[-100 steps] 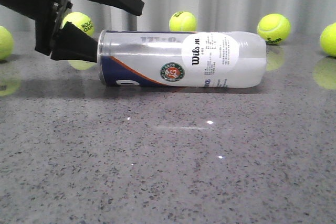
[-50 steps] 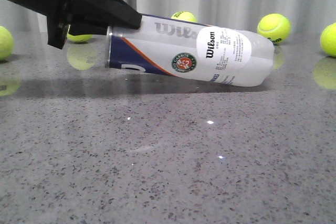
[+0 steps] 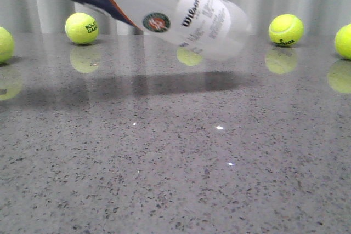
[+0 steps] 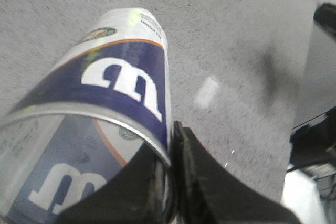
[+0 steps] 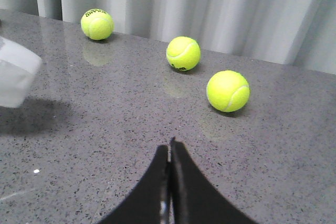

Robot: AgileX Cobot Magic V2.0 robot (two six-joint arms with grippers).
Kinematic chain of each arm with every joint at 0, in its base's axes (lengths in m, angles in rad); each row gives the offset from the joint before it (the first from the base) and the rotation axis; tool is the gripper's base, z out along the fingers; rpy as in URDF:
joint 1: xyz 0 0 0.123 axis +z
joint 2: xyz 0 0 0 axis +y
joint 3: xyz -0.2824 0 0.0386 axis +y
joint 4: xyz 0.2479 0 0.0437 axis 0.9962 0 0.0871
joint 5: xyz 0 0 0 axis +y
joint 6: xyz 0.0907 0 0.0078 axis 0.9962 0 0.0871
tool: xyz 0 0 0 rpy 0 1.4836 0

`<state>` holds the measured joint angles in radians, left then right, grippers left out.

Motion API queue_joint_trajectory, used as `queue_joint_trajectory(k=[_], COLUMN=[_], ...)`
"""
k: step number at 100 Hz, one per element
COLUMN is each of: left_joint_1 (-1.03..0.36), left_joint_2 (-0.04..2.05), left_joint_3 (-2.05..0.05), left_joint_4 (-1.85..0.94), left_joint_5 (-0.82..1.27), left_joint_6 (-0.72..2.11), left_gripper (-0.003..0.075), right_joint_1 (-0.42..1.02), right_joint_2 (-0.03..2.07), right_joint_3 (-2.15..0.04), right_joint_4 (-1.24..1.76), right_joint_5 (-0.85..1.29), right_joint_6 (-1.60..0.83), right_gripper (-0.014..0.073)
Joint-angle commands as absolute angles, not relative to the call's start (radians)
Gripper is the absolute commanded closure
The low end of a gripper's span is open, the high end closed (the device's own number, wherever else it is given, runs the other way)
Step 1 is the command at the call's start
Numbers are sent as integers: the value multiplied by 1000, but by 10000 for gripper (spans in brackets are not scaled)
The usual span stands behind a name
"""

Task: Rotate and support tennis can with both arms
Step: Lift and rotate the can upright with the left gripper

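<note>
The tennis can [image 3: 164,12] hangs in the air above the grey table [image 3: 175,152], tilted, with its silver-rimmed open end high at the upper left and its clear closed end lower at the right. In the left wrist view my left gripper [image 4: 170,145] is shut on the can's rim [image 4: 121,87], one finger inside the wall and one outside. My right gripper [image 5: 169,148] is shut and empty, held above the table, well apart from the can's closed end [image 5: 13,80]. Neither gripper shows in the front view.
Tennis balls lie along the back of the table by a grey curtain: one at the left [image 3: 81,28], one at the left edge [image 3: 3,44], two at the right [image 3: 286,29] [image 3: 344,41]. Three balls [image 5: 183,53] [image 5: 228,91] [image 5: 97,23] lie ahead of my right gripper.
The can has gone from lying on the table to being lifted clear of it, rim end first, up and to the left. My left gripper has risen out of the front view.
</note>
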<state>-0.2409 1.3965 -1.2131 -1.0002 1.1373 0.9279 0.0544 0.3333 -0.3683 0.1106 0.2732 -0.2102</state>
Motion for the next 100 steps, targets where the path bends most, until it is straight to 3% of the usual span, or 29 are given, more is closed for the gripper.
queue_joint_trajectory(k=[1,50,100], left_joint_1=[-238,-238,-238], left_joint_2=[1284,1048,1023], left_joint_3=[-1292,-1340,-1225], left_joint_4=[-895,-286,-240], left_joint_5=[1159,1275,1275], left_joint_6=[830,435,403], left_gripper=[741,741,741], right_joint_1=[47,47,47], right_joint_2=[338,338,338], right_joint_3=[-392,-392,-392], right_joint_4=[112,112,112], right_joint_5=[190,190,190], right_joint_6=[-212,-212,-212], right_gripper=[660,660,660])
